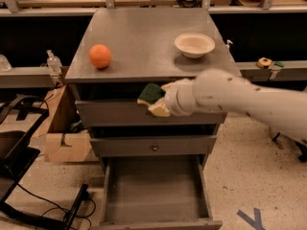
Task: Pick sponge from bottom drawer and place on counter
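Tool: the two-finger tool (pixel 159 98) at the end of the thick white arm (pixel 240 99) hangs in the middle of the frame, clenched on the sponge. One cream finger shows above the sponge and one below it.
Sponge: the small flat sponge (pixel 150 93), dark green scrub face over yellow foam, is held in the air and tilted. It sits in front of the grey top drawer (pixel 105 113), just under the front edge of the table, touching neither from what I can see.
Table: the matte grey top of the metal cabinet, the table (pixel 144 32), fills the upper middle of the frame.
On the table: a round orange fruit (pixel 100 56) sits toward the left and a shallow cream bowl (pixel 194 45) toward the right, well apart.
Bottom drawer: the wide grey metal bottom drawer (pixel 156 190) stands pulled out at the lower middle of the frame, its grey floor in view.
Middle drawer: the shallower grey middle drawer (pixel 182 145) with its small round knob is shut, between the tool and the open tray.
Left of the frame: a brown cardboard box (pixel 62 138) stands on the speckled floor beside the cabinet, with a small clear bottle (pixel 53 61) on the ledge above it.
Lower right: a blue tape mark (pixel 252 218) lies on the floor.
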Available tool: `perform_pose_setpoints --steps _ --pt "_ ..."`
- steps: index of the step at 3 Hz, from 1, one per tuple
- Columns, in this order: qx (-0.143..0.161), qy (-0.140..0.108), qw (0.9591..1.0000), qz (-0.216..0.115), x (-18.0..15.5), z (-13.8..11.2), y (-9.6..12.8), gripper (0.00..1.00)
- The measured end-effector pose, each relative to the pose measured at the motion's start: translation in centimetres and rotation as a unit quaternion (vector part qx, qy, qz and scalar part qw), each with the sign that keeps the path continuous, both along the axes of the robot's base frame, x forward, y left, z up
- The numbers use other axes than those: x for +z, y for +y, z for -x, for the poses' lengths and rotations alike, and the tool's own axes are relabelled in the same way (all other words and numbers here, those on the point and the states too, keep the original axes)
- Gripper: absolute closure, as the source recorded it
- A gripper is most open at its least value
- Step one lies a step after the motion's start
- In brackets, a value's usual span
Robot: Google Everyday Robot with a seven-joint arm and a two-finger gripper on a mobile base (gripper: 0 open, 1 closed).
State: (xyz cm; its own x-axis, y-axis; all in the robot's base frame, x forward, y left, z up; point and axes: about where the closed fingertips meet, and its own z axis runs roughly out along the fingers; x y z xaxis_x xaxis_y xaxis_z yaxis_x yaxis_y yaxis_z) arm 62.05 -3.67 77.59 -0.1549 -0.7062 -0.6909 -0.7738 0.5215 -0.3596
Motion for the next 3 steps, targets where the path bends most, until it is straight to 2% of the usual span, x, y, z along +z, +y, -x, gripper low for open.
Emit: perform_pose_setpoints --steps 1,2,3 --pt "0.005 -0.009 0.9993 0.035 7.2 -1.4 0.8 1.00" --pt "-0.001 -0.006 0.9975 0.071 12.2 -2.2 1.6 1.00" --pt "-0.001 -0.007 0.9975 0.070 12.2 -2.2 1.6 1.00"
